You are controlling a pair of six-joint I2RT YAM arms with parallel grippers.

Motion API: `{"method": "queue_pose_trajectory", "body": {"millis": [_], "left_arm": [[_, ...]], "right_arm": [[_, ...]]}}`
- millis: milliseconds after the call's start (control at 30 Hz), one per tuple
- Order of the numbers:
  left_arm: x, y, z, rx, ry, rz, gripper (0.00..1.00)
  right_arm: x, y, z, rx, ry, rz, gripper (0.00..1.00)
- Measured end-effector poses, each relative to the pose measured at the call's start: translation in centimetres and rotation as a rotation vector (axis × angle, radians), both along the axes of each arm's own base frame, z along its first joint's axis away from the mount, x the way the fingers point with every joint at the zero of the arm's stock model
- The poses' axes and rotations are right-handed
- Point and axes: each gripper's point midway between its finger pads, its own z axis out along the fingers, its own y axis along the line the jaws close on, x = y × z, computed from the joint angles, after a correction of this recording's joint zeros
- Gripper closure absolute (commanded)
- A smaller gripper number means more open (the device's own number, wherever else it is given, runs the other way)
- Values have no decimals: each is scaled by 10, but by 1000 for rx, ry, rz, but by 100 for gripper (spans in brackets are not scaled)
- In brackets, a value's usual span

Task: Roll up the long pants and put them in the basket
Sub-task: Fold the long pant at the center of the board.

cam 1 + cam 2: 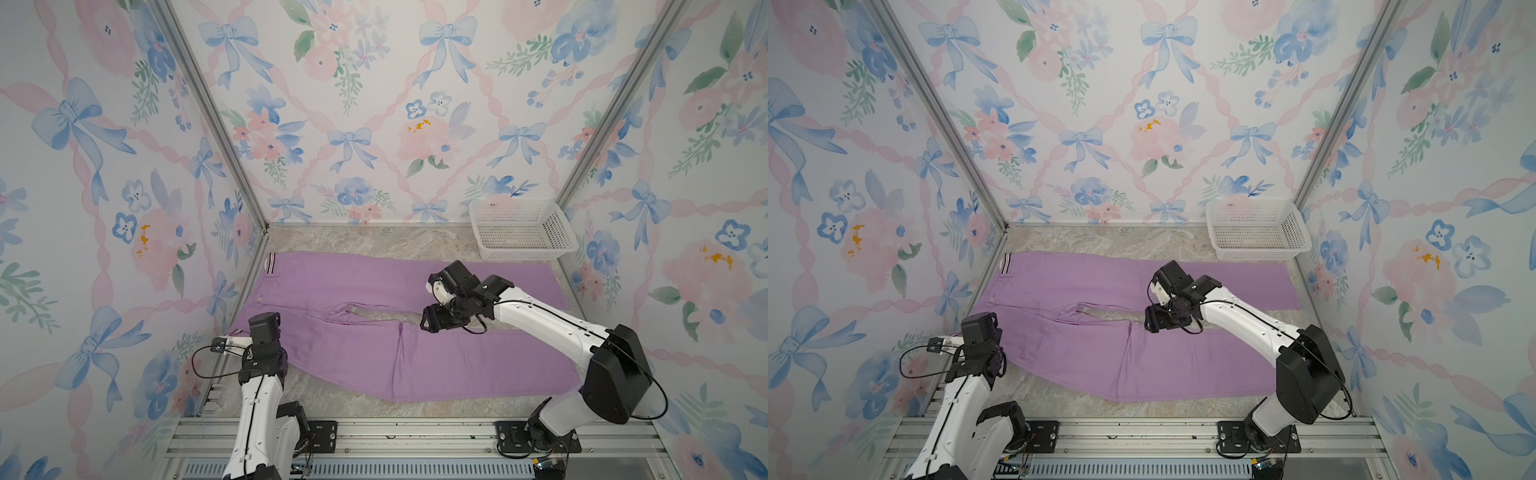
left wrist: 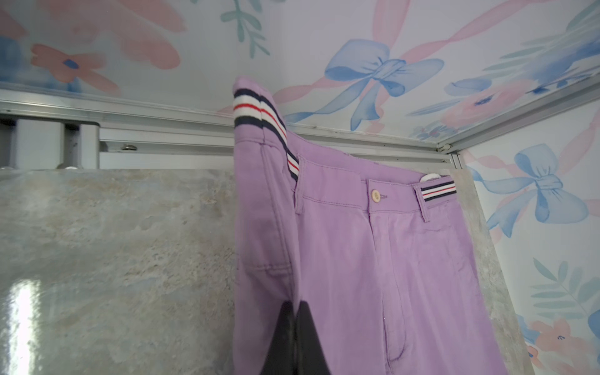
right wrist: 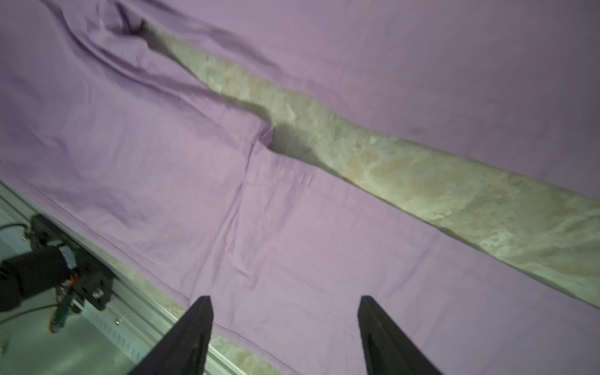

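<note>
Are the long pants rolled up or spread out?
Spread out, not rolled: the long pants lie flat, both legs full length with bare table between them; only an edge near the waistband is pinched in the left hand.

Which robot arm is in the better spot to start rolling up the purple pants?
Probably the left. The left gripper is shut on the long pants near the striped waistband, an end where a roll can start. The right gripper hangs open over a leg's middle, holding nothing.

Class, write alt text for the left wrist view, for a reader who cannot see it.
The left tool is shut on the lilac long pants near the waist; one striped waistband corner stands up off the marble table. A pale button and the floral wall also show.
</note>
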Motion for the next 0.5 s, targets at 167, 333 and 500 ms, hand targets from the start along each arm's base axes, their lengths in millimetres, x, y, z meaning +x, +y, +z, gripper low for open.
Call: {"method": "queue_pose_trajectory", "body": {"millis": [167, 333, 500], "left_arm": [[31, -16, -6, 15, 50, -80, 100], [60, -23, -1, 35, 56, -114, 100], [79, -24, 4, 54, 55, -126, 100]], "right_arm": [[-46, -21, -42, -158, 103, -35, 26], [-66, -45, -55, -235, 126, -104, 26], [-93, -56, -50, -216, 109, -141, 25]]}}
